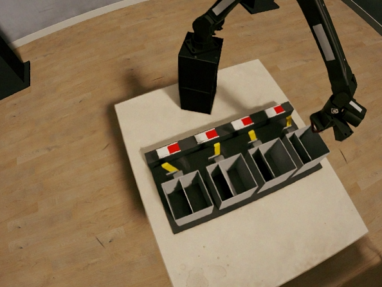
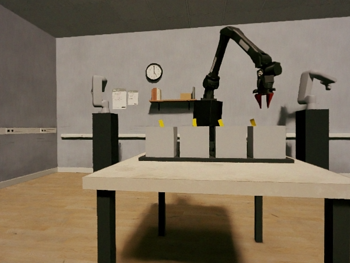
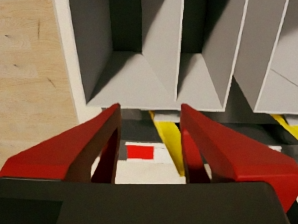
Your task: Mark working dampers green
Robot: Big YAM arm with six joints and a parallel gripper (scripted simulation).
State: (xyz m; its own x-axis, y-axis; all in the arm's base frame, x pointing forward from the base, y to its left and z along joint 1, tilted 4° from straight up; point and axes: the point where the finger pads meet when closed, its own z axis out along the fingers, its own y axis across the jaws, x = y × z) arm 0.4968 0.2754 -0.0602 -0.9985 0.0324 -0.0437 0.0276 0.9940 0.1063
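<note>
Gripper (image 1: pixel 316 131) (image 2: pixel 264 107) (image 3: pixel 150 112) hangs pointing down above the damper (image 1: pixel 310 148) (image 2: pixel 269 142) (image 3: pixel 145 85) at the right end of the top view's row, jaws part open w/ nothing btwn them. All 4 dampers stand on the dark base (image 1: pixel 215 216) (image 2: pixel 216 160), each behind its own slider, yellow tabs sticking up on the slider side. The 4 sliders, incl. the right-end one (image 1: pixel 275 111) (image 3: pixel 146 152), show red next to white, no green.

We see a cream bench (image 1: pixel 244 238) (image 2: pixel 206 177) bearing grey dampers (image 1: pixel 193 219) (image 2: pixel 160 142) (image 3: pixel 135 80) with yellow levers (image 1: pixel 217 148) (image 2: pixel 194 122) (image 3: pixel 171 142). Toward its far edge, our black rail (image 1: pixel 188 143) carries four white-and-red sliders (image 1: pixel 173 148) (image 3: pixel 140 152). Our fingers (image 2: pixel 269 99) are red.
</note>
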